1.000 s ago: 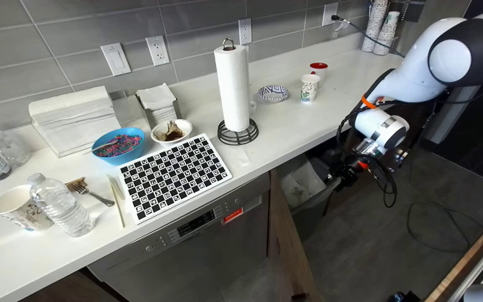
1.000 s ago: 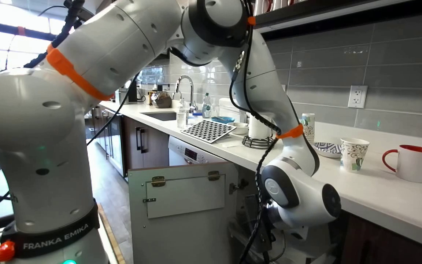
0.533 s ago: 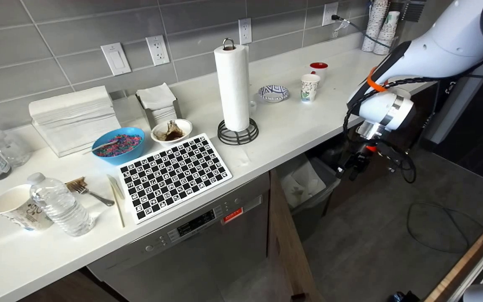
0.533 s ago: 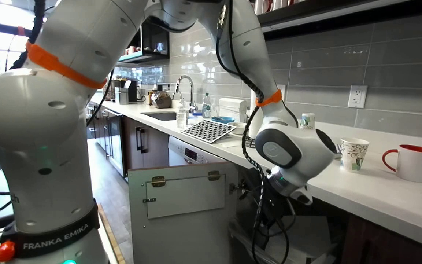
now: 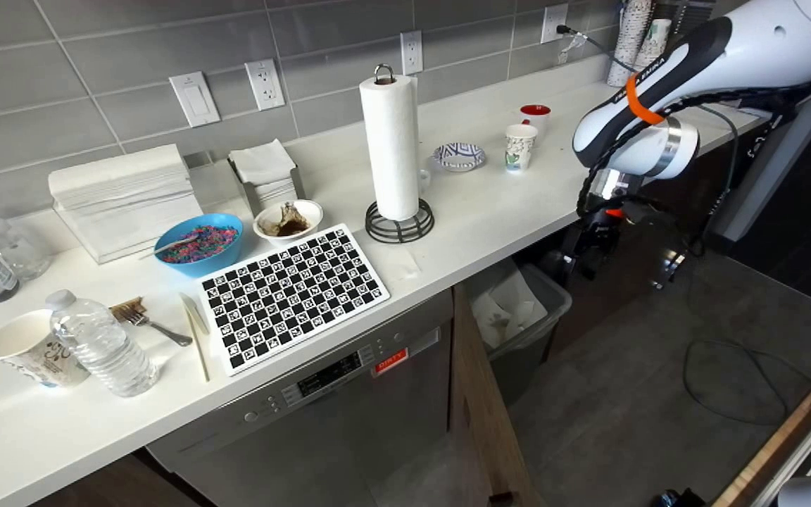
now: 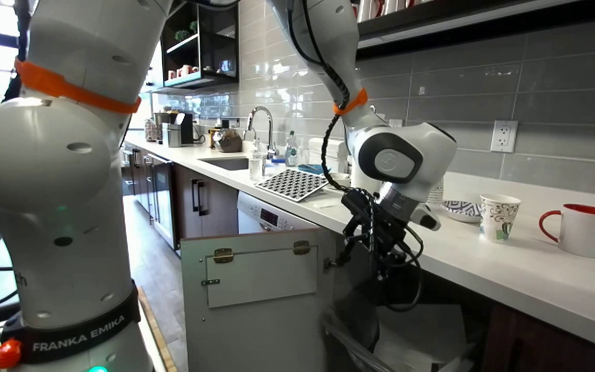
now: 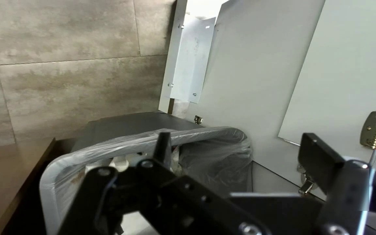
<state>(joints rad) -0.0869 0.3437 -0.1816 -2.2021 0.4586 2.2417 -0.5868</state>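
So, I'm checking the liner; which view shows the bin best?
The wrist view: the bin is close, rim and clear liner plain, though the gripper covers part. In an exterior view, the cabinet door hides some of the bin; in an exterior view, mainly its rim shows.

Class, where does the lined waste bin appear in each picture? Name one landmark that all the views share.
In an exterior view: the waste bin is right of centre, below mid-height.
In an exterior view: the waste bin is at the bottom edge, just right of centre, partly shown.
In the wrist view: the waste bin spans lower left to centre, partly behind the open gripper.
Shared landmark: the open cabinet door.
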